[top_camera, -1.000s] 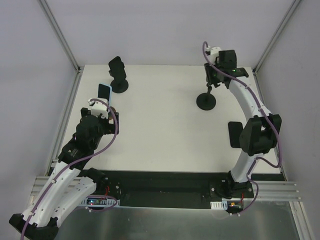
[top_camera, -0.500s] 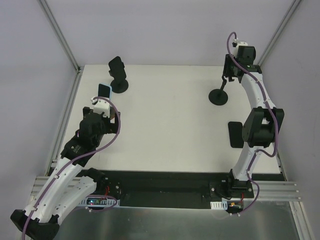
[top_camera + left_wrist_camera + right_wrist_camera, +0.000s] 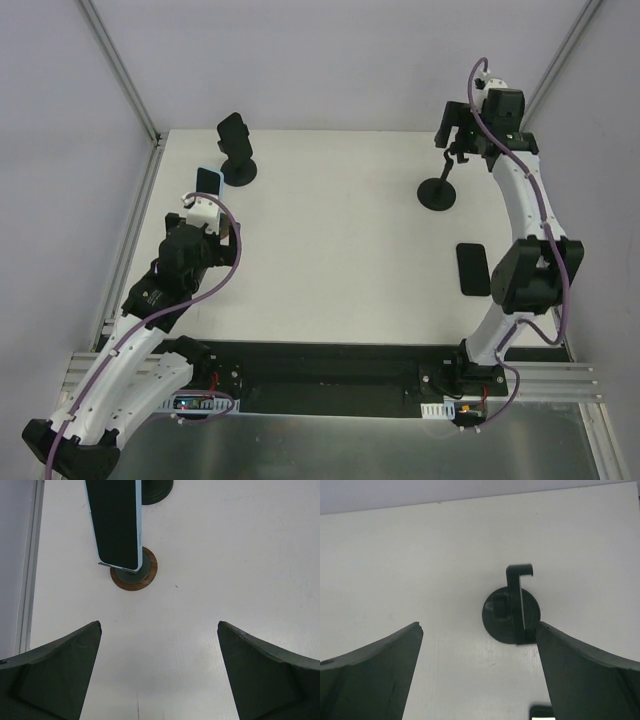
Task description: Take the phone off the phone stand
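Note:
A phone in a light blue case (image 3: 117, 522) stands upright on a stand with a brown round base (image 3: 134, 573); from above the phone (image 3: 208, 180) shows at the table's left. My left gripper (image 3: 159, 630) hangs open just short of it, nothing between its fingers. A second, black phone (image 3: 233, 135) sits on a black stand (image 3: 238, 172) behind it. At the right, a black stand (image 3: 512, 611) holds nothing, and a black phone (image 3: 472, 268) lies flat on the table near it. My right gripper (image 3: 479, 626) is open above that stand, holding nothing.
The white table (image 3: 340, 250) is fenced by metal rails (image 3: 135, 230) at its left and right edges, with grey walls close behind. The right arm's elbow (image 3: 530, 275) hangs beside the flat phone.
My right gripper slid the bare stand to the right, then opened, let go and lifted back. The left arm barely shifted.

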Controlling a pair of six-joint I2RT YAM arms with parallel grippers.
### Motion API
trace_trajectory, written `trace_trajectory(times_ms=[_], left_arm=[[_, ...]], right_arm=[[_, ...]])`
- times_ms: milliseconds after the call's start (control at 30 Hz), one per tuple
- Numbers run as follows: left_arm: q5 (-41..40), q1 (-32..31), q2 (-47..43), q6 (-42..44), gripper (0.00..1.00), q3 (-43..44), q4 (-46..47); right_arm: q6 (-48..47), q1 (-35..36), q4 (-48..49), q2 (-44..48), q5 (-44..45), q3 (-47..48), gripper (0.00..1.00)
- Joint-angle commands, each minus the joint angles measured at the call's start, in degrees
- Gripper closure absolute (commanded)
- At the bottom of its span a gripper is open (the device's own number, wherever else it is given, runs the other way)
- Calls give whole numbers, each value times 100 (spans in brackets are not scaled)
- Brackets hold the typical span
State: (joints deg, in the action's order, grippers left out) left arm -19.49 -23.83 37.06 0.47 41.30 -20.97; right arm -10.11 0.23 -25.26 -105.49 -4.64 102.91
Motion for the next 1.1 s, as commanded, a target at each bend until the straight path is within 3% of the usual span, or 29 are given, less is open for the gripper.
trace_trajectory(times_ms=[0, 67, 267, 467, 600, 767, 900, 1067], left_arm=[[112, 116, -6, -3, 1, 10, 216], [103, 151, 12, -21, 1, 18, 216], [576, 589, 284, -275, 1, 141, 339], [1938, 1731, 995, -837, 1, 589, 655], [2633, 2347, 1741, -987, 1, 914, 840], [3643, 3146, 2384, -619, 1, 1126, 1567], [4669, 3665, 3200, -311, 1, 1389, 1772], [5393, 3728, 3702, 338, 1, 1478, 2323]], right_arm=[[518, -14, 178, 1889, -588, -638, 4], [667, -5, 414, 2782, -748, -1139, 4], [993, 381, 1573, 5332, -1011, -3802, 4], [1565, 706, 2560, 6680, -1793, -5737, 4], [1371, 1206, 2893, 7033, -1978, -6528, 4], [1783, 1760, 4411, 6824, -2260, -7845, 4], [1724, 2235, 5153, 6428, -2286, -8225, 4], [1511, 2473, 5556, 6024, -2137, -8375, 4]])
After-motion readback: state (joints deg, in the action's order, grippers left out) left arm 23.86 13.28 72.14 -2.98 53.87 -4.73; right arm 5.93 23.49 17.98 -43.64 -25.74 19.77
